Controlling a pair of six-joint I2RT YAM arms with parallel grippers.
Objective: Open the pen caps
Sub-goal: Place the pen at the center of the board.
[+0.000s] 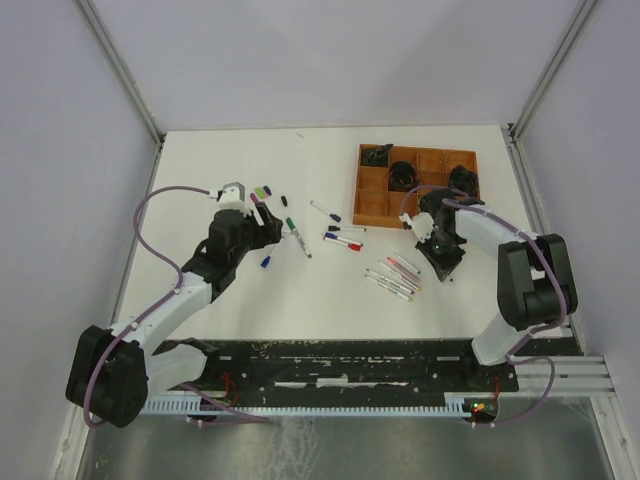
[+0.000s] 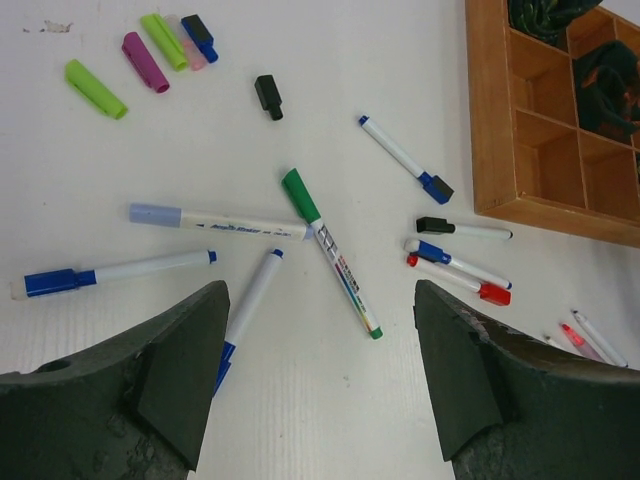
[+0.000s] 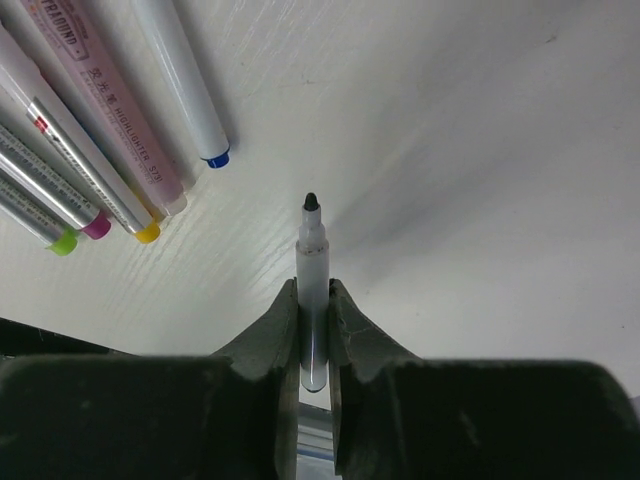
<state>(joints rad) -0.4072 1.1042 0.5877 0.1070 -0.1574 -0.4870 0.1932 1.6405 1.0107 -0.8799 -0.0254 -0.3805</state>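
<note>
Close in on the left: finds the left claw point(image 2: 318, 298) spread wide and holding nothing. Hangs over the white table point(image 2: 330, 420), right above a blue-tipped pen point(image 2: 250, 305).

Close in on the right: finds the right claw point(image 3: 314, 292) squeezed tight on a thin pen point(image 3: 313, 250). Leaves the bare black tip poking out past the fingers. Shows a row of pens point(image 3: 90, 150) lying side by side just beside it, with yellow, pink, green and blue tips.

A bit farther out: shows more pens spread about. Has a green pen point(image 2: 330, 255) lying slanted, with the tip of a pale blue pen point(image 2: 215, 222) right against it. Has three short pens point(image 2: 455, 262) close together near the tray.

Farther still: shows loose caps on the table, off the pens. Puts a green cap point(image 2: 95, 88), a purple cap point(image 2: 145, 61), a second green cap point(image 2: 165, 40), a pink cap point(image 2: 193, 55) and a blue cap point(image 2: 198, 36) in a bunch, and a black cap point(image 2: 268, 97) a little apart.

Farthest, on the right: shows a brown tray point(image 2: 490, 120) with dark things in some boxes.
</note>
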